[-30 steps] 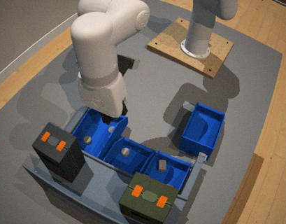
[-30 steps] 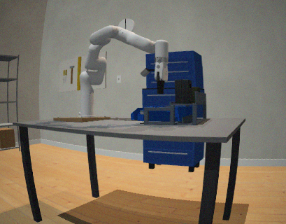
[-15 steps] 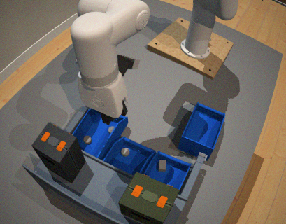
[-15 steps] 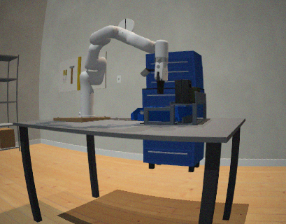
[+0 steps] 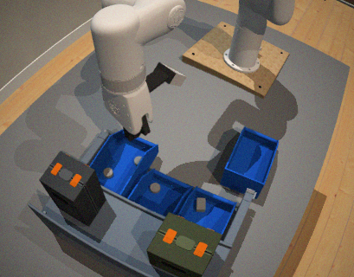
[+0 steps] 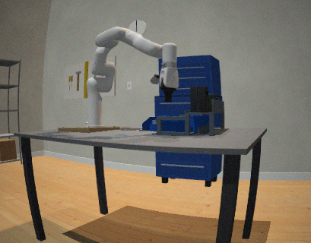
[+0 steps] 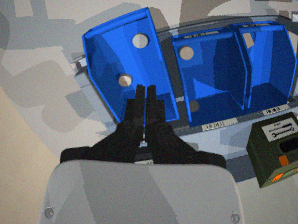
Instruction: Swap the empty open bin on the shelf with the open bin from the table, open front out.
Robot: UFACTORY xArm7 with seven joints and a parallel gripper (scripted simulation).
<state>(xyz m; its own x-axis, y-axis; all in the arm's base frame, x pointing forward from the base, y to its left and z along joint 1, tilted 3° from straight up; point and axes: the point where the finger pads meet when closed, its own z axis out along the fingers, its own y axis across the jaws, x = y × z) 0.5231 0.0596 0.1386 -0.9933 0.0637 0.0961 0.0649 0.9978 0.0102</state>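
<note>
1. Nearest the wrist camera, the hand is a matte black block on a smooth white wrist; its two slim fingers are pressed together with nothing between them, over the front wall of the left bin.
2. That open bin with parts is glossy blue plastic, box-shaped, holding two small grey round pieces. It sits in the leftmost place of the shelf, tilted and skewed against its neighbours, front edge raised.
3. Beside it, two more blue bins stand in a row: the middle bin carries two round grey pieces, the right bin a blocky one.
4. On the shelf's grey board stand a dark grey case and an olive case, both with orange latches.
5. The empty bin rests apart on the grey bench, just off the shelf's right end.
6. Farther back, a plywood plate carries the arm's white cylindrical base.
</note>
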